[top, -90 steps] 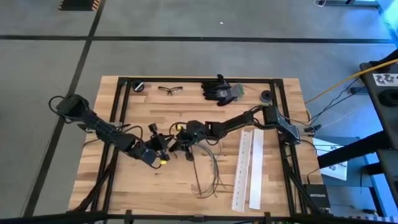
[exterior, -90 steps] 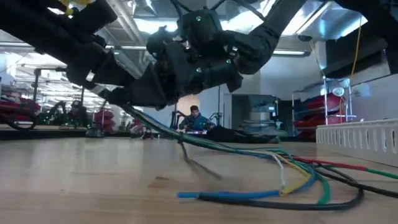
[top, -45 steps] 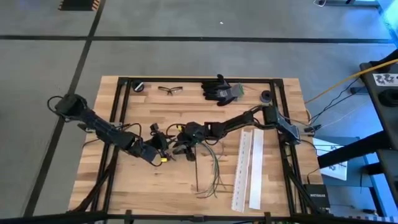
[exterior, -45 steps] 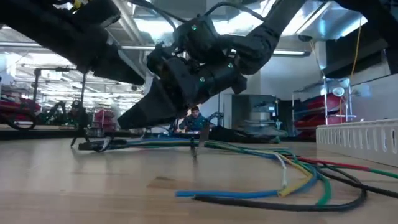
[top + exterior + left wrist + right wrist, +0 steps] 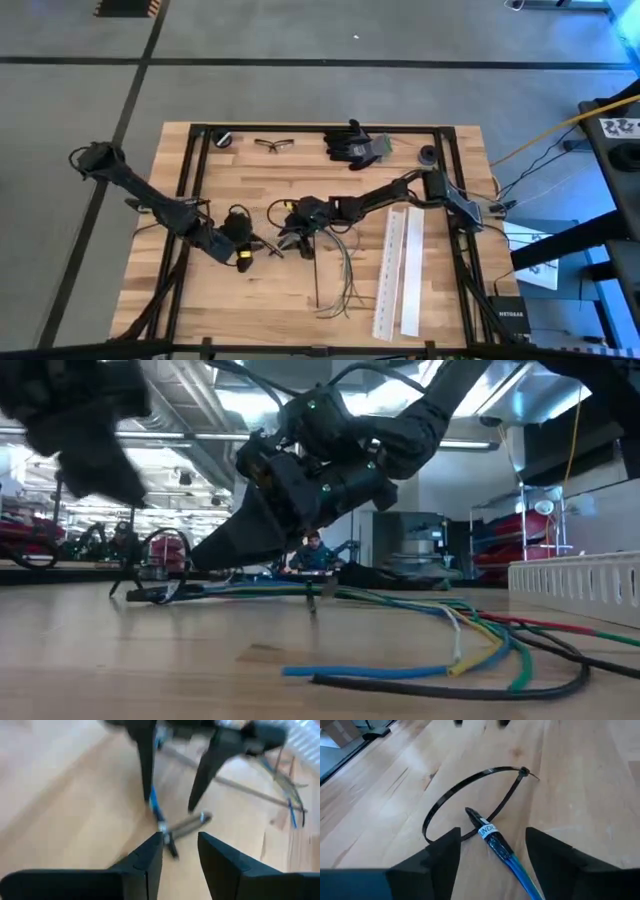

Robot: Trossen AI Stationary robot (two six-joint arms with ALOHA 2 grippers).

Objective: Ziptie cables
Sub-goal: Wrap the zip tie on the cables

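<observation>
Lying cables point(image 5: 343, 268), ends toward table front

Both arms are dark, jointed and slim, with black cabling looped along their links. The left gripper point(image 5: 258, 243) carries a small yellow mark just behind its fingers. The right gripper point(image 5: 287, 240) shows tiny green lights on its black wrist housing; its fingers point(image 5: 438, 860) are matte black wedges.
</observation>
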